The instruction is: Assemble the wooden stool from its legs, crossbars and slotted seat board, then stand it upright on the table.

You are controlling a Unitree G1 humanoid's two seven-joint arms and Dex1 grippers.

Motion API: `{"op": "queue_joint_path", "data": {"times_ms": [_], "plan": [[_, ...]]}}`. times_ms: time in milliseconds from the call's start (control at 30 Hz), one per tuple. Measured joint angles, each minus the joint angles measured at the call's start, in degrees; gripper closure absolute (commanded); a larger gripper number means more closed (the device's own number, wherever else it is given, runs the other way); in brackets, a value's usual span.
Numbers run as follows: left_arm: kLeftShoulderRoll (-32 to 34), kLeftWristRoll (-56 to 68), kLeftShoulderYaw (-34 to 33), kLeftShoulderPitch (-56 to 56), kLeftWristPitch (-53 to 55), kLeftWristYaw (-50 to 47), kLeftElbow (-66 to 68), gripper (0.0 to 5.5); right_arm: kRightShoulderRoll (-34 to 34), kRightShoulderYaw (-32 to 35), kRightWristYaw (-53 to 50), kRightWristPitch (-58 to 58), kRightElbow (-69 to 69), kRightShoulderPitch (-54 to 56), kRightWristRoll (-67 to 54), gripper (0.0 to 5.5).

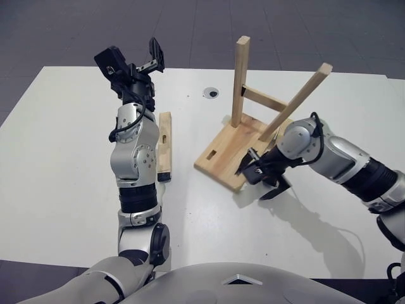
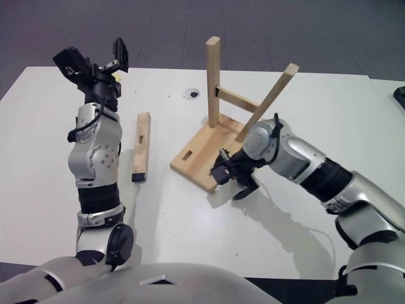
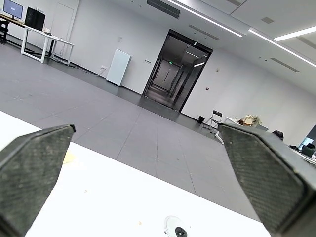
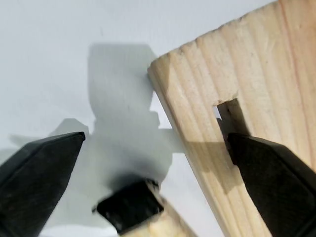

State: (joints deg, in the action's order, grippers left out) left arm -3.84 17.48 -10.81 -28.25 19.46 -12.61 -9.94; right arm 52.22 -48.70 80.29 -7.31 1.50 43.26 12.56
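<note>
The slotted seat board (image 1: 224, 161) lies flat on the white table (image 1: 57, 164). One leg (image 1: 240, 82) stands upright in it and a second leg (image 1: 297, 101) leans, with a crossbar (image 1: 262, 98) between them. A loose leg (image 1: 165, 144) lies on the table to the board's left. My right gripper (image 1: 261, 178) is open, low at the board's near edge; its wrist view shows the board's corner and a slot (image 4: 228, 112) close between the fingers. My left gripper (image 1: 133, 56) is raised high above the table's far left part, open and holding nothing.
A small round grommet (image 1: 212, 93) sits in the table behind the board. A dark-tipped wooden end (image 4: 131, 207) shows close in the right wrist view. Bare tabletop extends on the left and along the near side.
</note>
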Motion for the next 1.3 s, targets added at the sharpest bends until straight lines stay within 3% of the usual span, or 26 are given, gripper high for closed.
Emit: {"op": "queue_joint_path", "data": {"times_ms": [133, 333, 533, 667, 767, 900, 967, 1167, 1300], "plan": [[-0.09, -0.36, 0.22, 1.01, 0.6, -0.01, -0.1, 0.1, -0.84, 6.58, -2.19, 0.79, -0.16, -2.03, -1.69, 0.12], [-0.21, -0.37, 0.58, 1.63, 0.84, 0.16, -0.32, 0.1, -5.59, 32.67, -16.6, -8.05, 8.47, -13.02, -19.95, 0.12], [0.1, -0.35, -0.1, 1.67, 0.86, 0.28, -0.17, 0.1, -21.02, 57.19, -41.57, -11.79, 13.4, -20.19, -34.43, 0.12], [0.66, -0.39, -1.02, 1.62, 0.83, 0.29, 0.26, 0.1, -27.74, 68.68, -60.98, -9.42, 13.36, -18.28, -34.5, 0.12], [1.54, -0.4, -2.31, 1.5, 0.76, 0.25, 0.76, 0.1, -28.96, 74.67, -75.71, -9.61, 11.27, -16.54, -29.68, 0.12], [4.02, -0.92, -4.64, 1.06, 0.68, -0.41, 2.54, 0.1, -29.05, 75.47, -94.76, -15.01, 3.93, -15.52, -15.74, 0.12], [4.67, -1.75, -4.7, 0.94, 0.67, -0.55, 2.91, 0.1, -29.32, 74.66, -98.12, -18.45, 0.07, -14.73, -13.39, 0.12], [4.77, -2.11, -5.18, 0.84, 0.74, -0.78, 4.17, 0.1, -30.05, 69.22, -98.19, -20.47, -12.63, -10.69, -11.04, 0.12], [5.28, -2.25, -5.79, 0.84, 0.81, -0.77, 4.6, 0.1, -30.82, 62.72, -91.92, -12.83, -21.43, -7.87, -10.15, 0.12]]}}
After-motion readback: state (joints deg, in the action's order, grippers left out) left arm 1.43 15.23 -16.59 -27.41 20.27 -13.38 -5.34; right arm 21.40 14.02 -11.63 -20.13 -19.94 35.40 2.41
